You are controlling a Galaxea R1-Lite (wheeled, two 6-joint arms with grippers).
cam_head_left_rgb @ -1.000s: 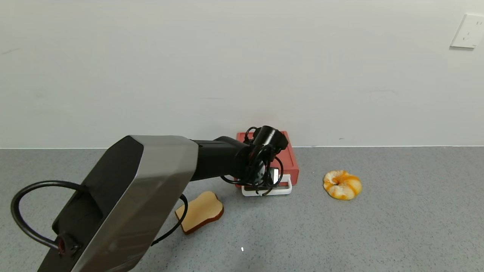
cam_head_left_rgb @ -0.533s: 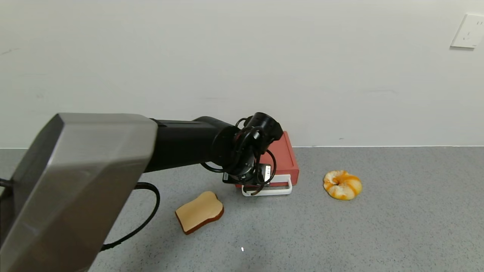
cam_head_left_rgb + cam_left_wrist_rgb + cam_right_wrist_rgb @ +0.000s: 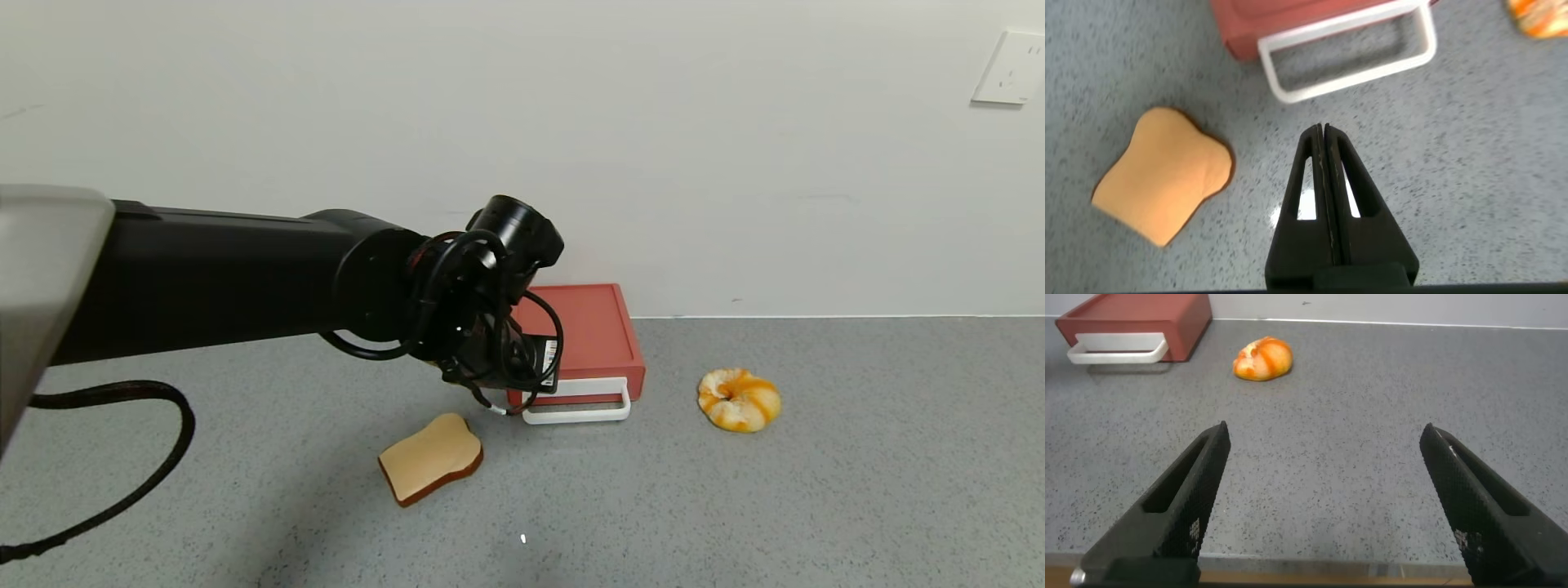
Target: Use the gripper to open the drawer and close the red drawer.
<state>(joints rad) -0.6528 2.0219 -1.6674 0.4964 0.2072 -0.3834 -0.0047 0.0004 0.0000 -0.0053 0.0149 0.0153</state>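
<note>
Left hand [image 3: 1325, 135] fingers pressed together, empty, raised above worktop [image 3: 816, 490] just in front of white handle [image 3: 576, 412]. Red drawer [image 3: 589, 339] pushed in, against wall. Bread slice [image 3: 430, 466] near, pastry [image 3: 739, 398] to right. Right hand [image 3: 1323, 441] spread wide, raised over worktop, idle.

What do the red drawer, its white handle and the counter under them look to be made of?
The drawer: likely moulded plastic, matte salmon-red, with an even colour and rounded edges. Its handle: probably smooth white plastic, a uniform loop with soft corners. The counter: grey with fine dark speckles, looking like stone or a stone-pattern laminate; which one cannot be told.
</note>
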